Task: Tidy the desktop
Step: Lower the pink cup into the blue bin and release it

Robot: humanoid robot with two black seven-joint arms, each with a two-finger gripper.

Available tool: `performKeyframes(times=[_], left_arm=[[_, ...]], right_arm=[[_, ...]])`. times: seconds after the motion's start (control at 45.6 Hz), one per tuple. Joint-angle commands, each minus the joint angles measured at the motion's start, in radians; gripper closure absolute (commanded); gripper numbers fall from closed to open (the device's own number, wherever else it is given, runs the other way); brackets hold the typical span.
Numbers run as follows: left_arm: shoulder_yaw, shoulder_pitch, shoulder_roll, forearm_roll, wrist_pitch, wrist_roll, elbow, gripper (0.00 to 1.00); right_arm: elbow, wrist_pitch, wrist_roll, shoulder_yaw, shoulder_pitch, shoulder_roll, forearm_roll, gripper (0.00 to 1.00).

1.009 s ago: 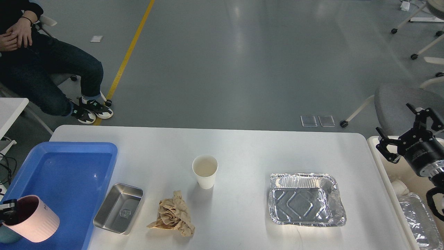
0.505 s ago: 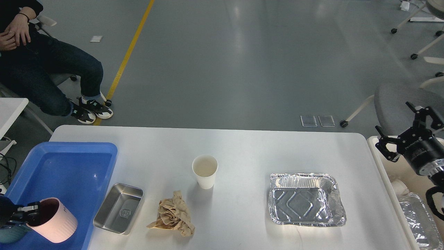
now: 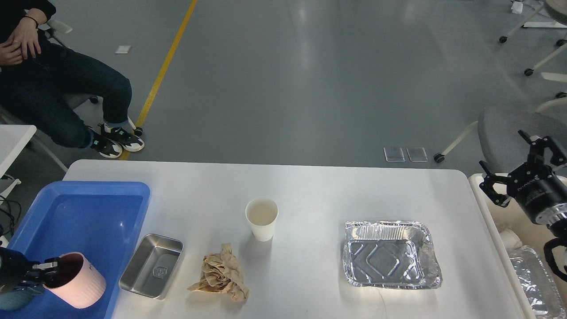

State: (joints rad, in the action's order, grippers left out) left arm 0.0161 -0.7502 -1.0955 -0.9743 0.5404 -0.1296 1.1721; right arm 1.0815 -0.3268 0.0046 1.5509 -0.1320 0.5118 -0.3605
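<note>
A grey polished floor with a yellow line (image 3: pixel 166 66) was seen beyond the desktop (image 3: pixel 310 186), a large white matte rectangular tabletop with rounded corners that filled the lower half of the view. A seated person in dark jeans (image 3: pixel 57 95) was placed at the far left, and a grey office chair (image 3: pixel 509 133) at the far right.

The left gripper (image 3: pixel 46 269) was found at the lower left corner, over the blue plastic tray (image 3: pixel 93 195), and was clenched on the rim of a pale pink ribbed cup (image 3: pixel 77 281), which was held tilted with its mouth turned toward the gripper. Just right of that cup, a small rectangular stainless steel dish (image 3: pixel 153 266) was set on the desktop, beside the tray's edge. Further right of the left gripper, a crumpled brown paper wad (image 3: pixel 221 274) lay near the front edge, and a white paper cup (image 3: pixel 262 218) stood upright just behind it.

The right gripper (image 3: pixel 516 166) was held off the desktop's right end, above a cream-white bin (image 3: pixel 483 195), with its black fingers spread wide and nothing between them. To its lower left, a rectangular aluminium foil tray (image 3: pixel 392 254) was laid flat on the desktop. Below that gripper, inside the bin, another foil container (image 3: pixel 533 279) was partly seen.
</note>
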Motion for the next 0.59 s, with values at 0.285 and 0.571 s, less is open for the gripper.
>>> performKeyframes(times=[0.285,0.571], left_arm=[[-0.015,-0.011,0.023,0.012,-0.010,0.001,-0.002,0.44],[-0.122,-0.023,-0.053,0.017,0.141,0.016,0.000,0.15]], right_arm=[[0.003,0.000,0.000,0.001,0.006,0.002,0.000,0.00],[0.005,0.000,0.000,0.001,0.008,0.008,0.000,0.00]])
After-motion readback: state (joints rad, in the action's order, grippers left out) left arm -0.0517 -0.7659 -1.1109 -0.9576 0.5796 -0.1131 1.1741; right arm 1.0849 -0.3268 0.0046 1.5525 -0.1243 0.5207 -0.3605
